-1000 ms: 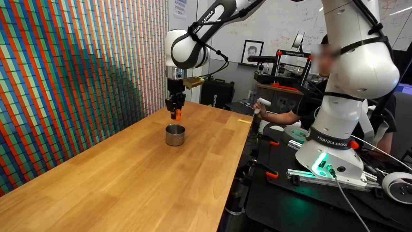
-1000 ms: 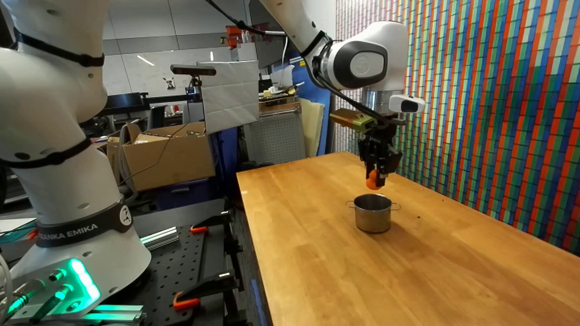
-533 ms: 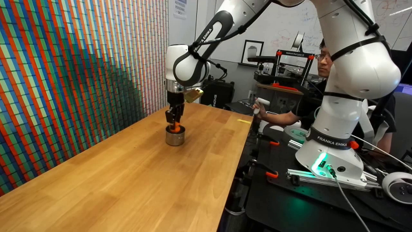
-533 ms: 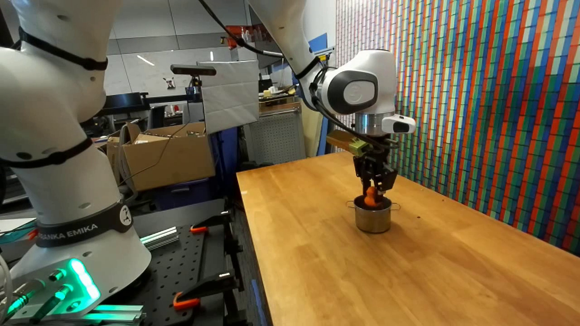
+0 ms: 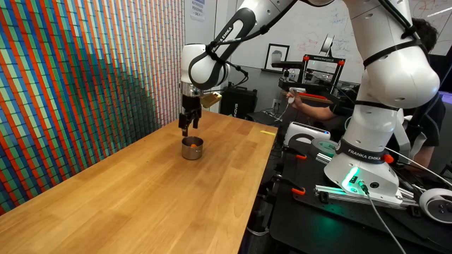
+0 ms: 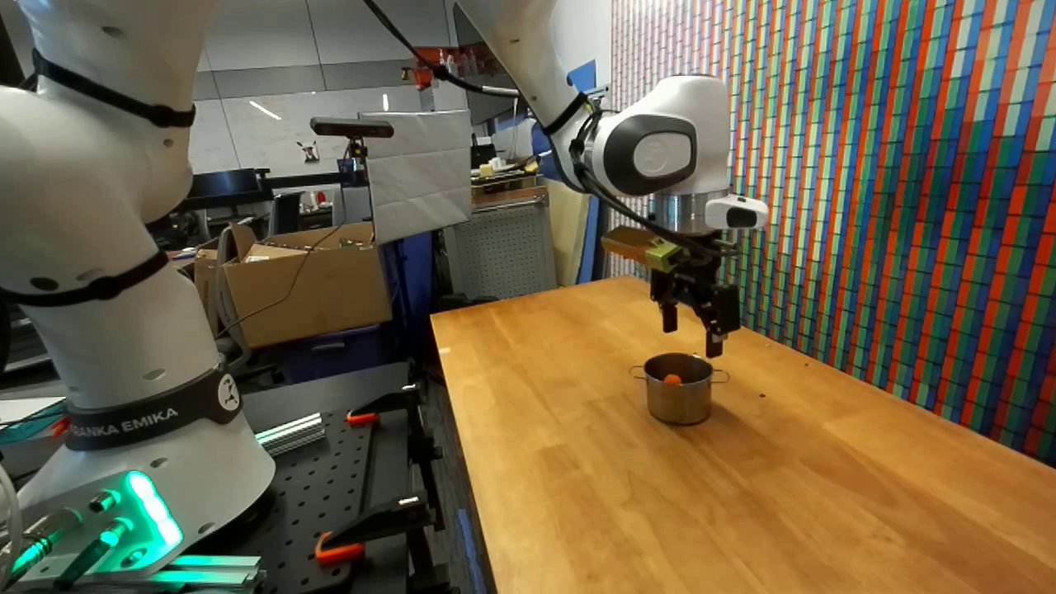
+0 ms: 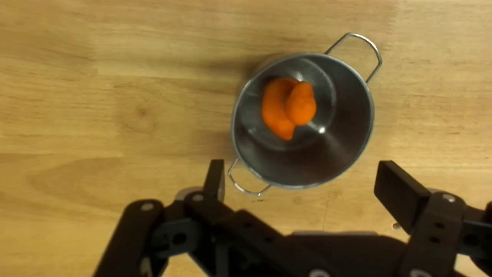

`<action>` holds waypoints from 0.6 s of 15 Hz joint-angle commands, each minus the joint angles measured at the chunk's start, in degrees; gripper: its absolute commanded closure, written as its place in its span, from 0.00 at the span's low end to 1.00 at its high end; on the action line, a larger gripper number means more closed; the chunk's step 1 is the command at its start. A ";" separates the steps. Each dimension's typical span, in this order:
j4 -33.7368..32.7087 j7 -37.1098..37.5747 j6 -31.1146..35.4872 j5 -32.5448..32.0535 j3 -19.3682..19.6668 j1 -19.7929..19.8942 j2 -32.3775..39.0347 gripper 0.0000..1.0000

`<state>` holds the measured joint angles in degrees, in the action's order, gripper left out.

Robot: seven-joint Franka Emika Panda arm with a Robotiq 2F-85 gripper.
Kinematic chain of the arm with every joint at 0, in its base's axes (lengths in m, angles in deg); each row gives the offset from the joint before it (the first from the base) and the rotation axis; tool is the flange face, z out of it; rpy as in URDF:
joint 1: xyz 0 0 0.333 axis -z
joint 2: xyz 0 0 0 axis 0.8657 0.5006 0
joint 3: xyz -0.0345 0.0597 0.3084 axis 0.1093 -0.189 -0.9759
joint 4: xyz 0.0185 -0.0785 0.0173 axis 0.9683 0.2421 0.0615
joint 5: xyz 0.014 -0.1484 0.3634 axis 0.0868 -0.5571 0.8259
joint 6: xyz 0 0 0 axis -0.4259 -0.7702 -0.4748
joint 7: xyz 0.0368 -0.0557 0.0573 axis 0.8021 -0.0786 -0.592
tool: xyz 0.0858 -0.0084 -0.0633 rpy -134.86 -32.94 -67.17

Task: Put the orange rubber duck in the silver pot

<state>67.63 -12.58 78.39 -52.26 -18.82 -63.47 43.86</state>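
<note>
We are seeing the orange rubber duck (image 7: 287, 109) resting inside the silver pot (image 6: 679, 404), toward one side of its floor; we are hovering near the pot with the gripper (image 6: 692, 338) empty, its fingers (image 7: 214, 179) spread wide; we are judging the placing done and are counting only a clean retreat as left; next we should be rising straight up, fingers apart, and minding the nearby wire handle (image 7: 236, 186), since a sideways brush could be tipping or dragging the pot.
</note>
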 commanded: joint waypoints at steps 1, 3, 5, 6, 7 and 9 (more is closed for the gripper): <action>-1.55 -0.35 -9.07 -1.26 1.12 0.33 -6.75 0.00; -2.93 -0.98 -15.69 -1.41 1.42 0.89 -10.24 0.00; -4.13 -1.89 -23.29 -1.38 1.89 1.81 -13.98 0.00; -4.34 -2.40 -27.14 -1.25 2.25 2.52 -15.88 0.00; -4.76 -2.96 -30.84 -1.12 2.60 3.19 -17.57 0.00; -5.80 -3.44 -37.28 -1.49 3.64 4.36 -19.85 0.00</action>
<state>62.79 -14.26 49.27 -52.93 -16.26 -60.80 27.82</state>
